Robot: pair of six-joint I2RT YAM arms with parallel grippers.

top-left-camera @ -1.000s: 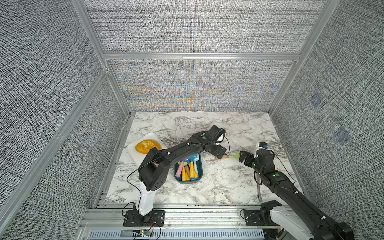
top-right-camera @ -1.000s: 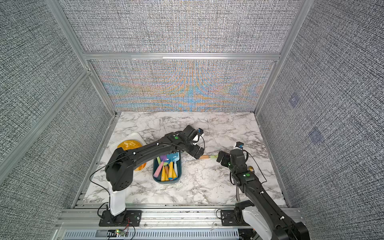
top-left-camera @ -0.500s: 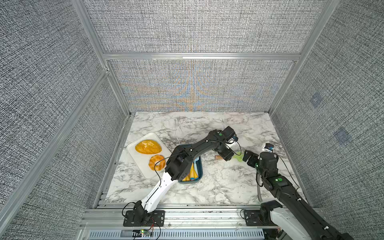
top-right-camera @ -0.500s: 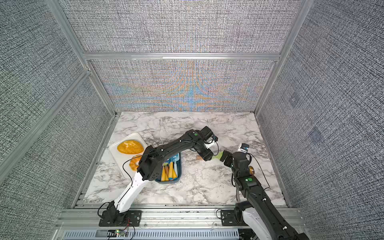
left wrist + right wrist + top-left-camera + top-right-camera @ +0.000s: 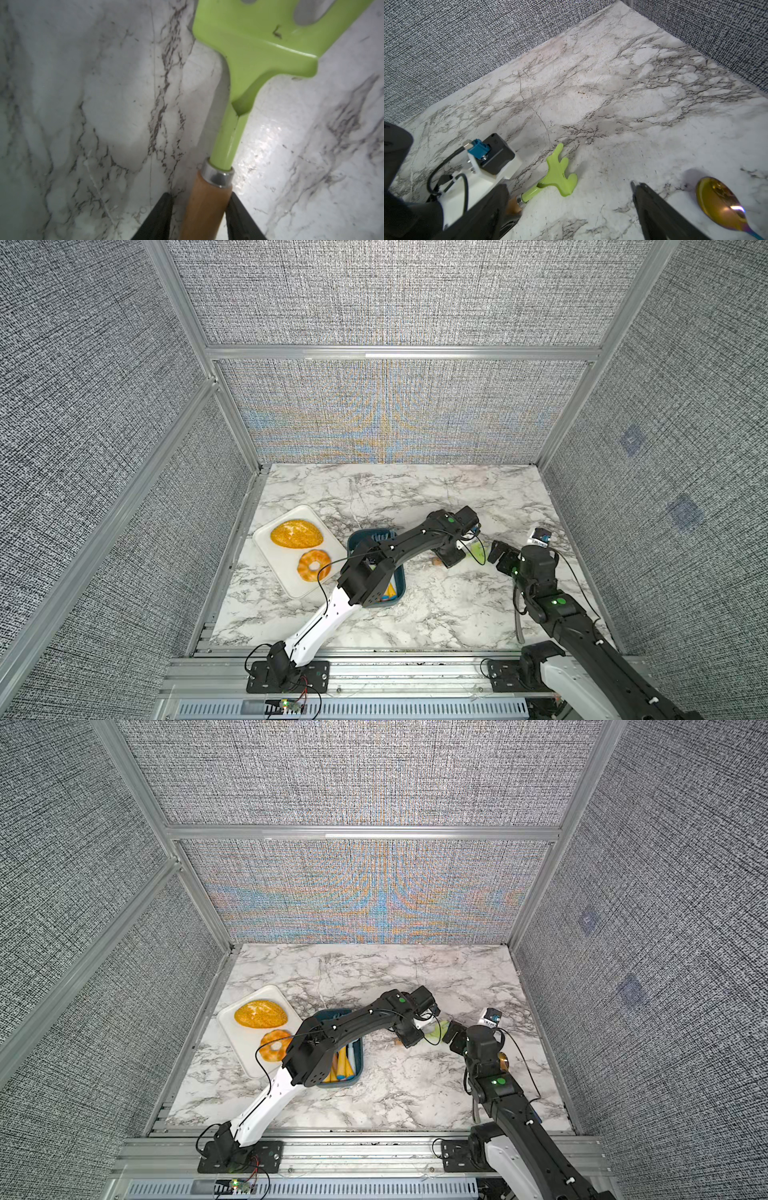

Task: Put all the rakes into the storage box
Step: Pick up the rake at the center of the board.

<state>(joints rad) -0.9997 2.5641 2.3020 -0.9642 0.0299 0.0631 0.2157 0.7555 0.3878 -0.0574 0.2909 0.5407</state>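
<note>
My left hand straddles the wooden handle of the green rake. Its fingers are apart: one touches the handle and the other shows a narrow gap. The rake lies on the marble bench, toward the right edge. My right hand hovers spread wide and empty, near the rake's head. The teal storage box sits well apart, left of the bench's middle.
</note>
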